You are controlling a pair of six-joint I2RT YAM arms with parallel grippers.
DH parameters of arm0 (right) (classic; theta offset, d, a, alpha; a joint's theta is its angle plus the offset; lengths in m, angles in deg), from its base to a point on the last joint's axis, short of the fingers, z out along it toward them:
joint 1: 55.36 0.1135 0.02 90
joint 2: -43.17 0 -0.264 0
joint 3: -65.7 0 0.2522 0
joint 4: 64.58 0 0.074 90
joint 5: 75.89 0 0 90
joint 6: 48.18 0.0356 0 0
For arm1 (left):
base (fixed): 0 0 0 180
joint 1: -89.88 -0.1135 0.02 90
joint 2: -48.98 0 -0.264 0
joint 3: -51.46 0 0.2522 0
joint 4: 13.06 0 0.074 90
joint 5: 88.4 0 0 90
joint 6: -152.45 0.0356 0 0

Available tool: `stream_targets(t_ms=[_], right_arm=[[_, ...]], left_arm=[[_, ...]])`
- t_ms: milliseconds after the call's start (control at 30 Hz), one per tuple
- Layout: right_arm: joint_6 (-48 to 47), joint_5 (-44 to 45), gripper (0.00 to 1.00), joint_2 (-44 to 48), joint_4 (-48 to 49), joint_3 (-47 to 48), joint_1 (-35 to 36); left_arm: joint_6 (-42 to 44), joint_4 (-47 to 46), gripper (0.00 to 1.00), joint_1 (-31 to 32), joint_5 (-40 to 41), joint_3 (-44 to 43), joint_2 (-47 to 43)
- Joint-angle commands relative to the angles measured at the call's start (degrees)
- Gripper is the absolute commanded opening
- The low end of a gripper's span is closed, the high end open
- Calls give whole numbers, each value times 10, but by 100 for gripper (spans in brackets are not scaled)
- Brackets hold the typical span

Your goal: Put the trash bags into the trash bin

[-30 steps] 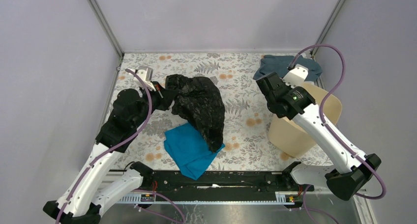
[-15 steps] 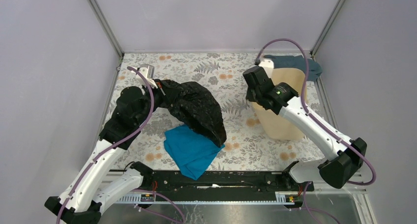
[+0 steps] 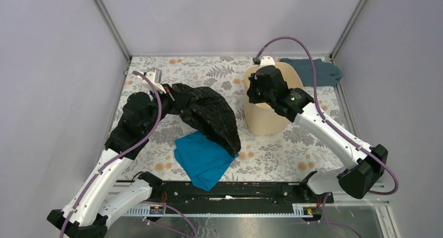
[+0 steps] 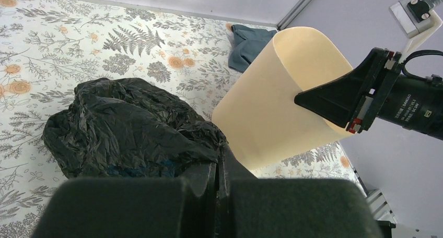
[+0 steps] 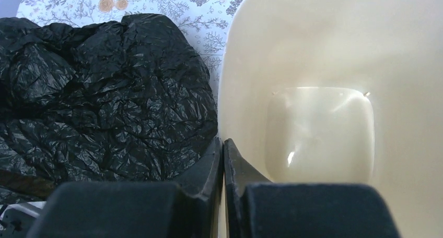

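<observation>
The trash bag (image 3: 211, 115) is a crumpled, shiny black heap left of centre on the floral table. My left gripper (image 3: 170, 95) is shut on its upper left edge; in the left wrist view the film bunches at my closed fingertips (image 4: 219, 150). The cream-beige trash bin (image 3: 267, 120) stands tilted just right of the bag. My right gripper (image 3: 253, 92) is shut on its rim. In the right wrist view the gripper (image 5: 223, 144) pinches the bin wall (image 5: 313, 34), one finger inside and one outside. There the bag (image 5: 104, 97) lies close to the left.
A bright blue cloth (image 3: 201, 157) lies partly under the bag's near end. A grey-blue cloth (image 3: 313, 71) sits at the back right corner. Grey walls enclose the table on three sides, and a black rail (image 3: 230, 192) runs along the near edge.
My right arm has carried the bin from the right side leftward to just beside the bag. The left arm and the bag have hardly moved.
</observation>
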Motion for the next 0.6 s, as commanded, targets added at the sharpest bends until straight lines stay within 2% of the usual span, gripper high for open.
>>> stream_targets(t_ms=[0, 33, 100, 167, 300, 333, 400, 500, 567], right_arm=[[-11, -52, 0, 1, 18, -6, 4], [-13, -62, 1, 5, 20, -9, 4], [-20, -71, 17, 14, 17, -8, 4], [-23, -71, 26, 13, -18, 20, 4], [-19, -60, 59, -31, -164, 151, 17], [-21, -47, 68, -34, -185, 169, 25], [-31, -28, 81, -29, -210, 187, 38], [-62, -24, 88, -23, -238, 203, 58], [-77, -18, 90, -28, -253, 216, 102]], left_arm=[[-10, -25, 0, 1, 0, -10, 9], [-11, -25, 0, 2, 0, -11, 10], [-12, -26, 0, 1, 1, -11, 9], [-10, -23, 0, 2, 6, -13, 8], [-2, -19, 0, 2, 11, -19, 10], [-1, -17, 0, 2, 11, -20, 13], [-1, -18, 0, 2, 11, -22, 17], [-2, -18, 0, 2, 11, -26, 21], [-3, -18, 0, 1, 11, -28, 22]])
